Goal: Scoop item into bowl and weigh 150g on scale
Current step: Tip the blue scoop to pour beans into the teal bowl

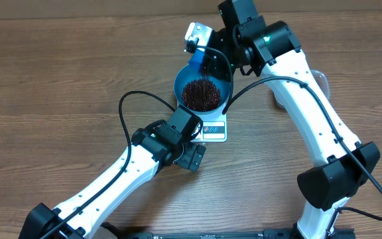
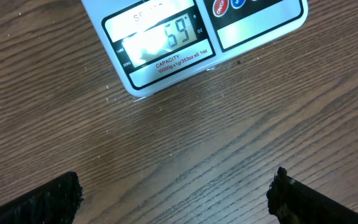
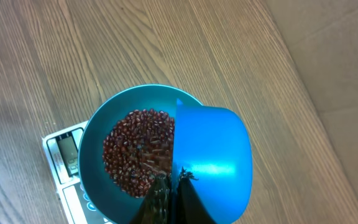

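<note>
Right gripper (image 3: 169, 193) hangs over the bowl (image 3: 92, 149), jaws seemingly pinching the tipped scoop (image 3: 213, 155); left gripper (image 2: 176, 199) faces the scale (image 2: 160, 62), jaws wide.

White arm links (image 1: 105, 182), black joints (image 1: 330, 179), black cables (image 1: 121, 106).
</note>
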You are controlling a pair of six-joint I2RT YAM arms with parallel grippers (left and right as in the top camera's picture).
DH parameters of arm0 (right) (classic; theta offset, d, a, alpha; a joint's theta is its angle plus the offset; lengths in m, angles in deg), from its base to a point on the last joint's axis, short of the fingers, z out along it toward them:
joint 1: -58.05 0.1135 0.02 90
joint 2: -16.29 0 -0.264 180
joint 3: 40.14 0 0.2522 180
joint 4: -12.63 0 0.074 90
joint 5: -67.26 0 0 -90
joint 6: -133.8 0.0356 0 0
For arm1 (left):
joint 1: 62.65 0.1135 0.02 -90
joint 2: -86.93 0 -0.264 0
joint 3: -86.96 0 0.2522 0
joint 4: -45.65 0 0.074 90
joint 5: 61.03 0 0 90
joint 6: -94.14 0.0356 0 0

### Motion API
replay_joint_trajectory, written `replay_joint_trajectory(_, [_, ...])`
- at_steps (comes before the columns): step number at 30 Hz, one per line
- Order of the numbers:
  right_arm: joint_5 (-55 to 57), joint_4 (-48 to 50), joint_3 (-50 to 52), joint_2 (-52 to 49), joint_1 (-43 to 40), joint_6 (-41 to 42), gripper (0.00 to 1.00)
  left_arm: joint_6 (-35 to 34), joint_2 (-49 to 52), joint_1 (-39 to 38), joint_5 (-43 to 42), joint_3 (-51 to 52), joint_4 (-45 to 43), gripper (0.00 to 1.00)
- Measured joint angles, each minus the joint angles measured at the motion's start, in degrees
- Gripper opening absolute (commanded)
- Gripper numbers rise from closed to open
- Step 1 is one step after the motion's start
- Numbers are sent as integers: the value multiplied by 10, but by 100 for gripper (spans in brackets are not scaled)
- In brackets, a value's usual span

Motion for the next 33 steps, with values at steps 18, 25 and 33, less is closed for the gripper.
replay_joint_trajectory(18, [34,0,0,0,12,-25,4,0,0,0,0,0,0,99])
replay_joint_trajectory(25, [34,0,0,0,12,-23,4,0,0,0,0,0,0,100])
replay_joint_trajectory(33, [13,19,0,0,-2,59,4,0,0,0,0,0,0,100])
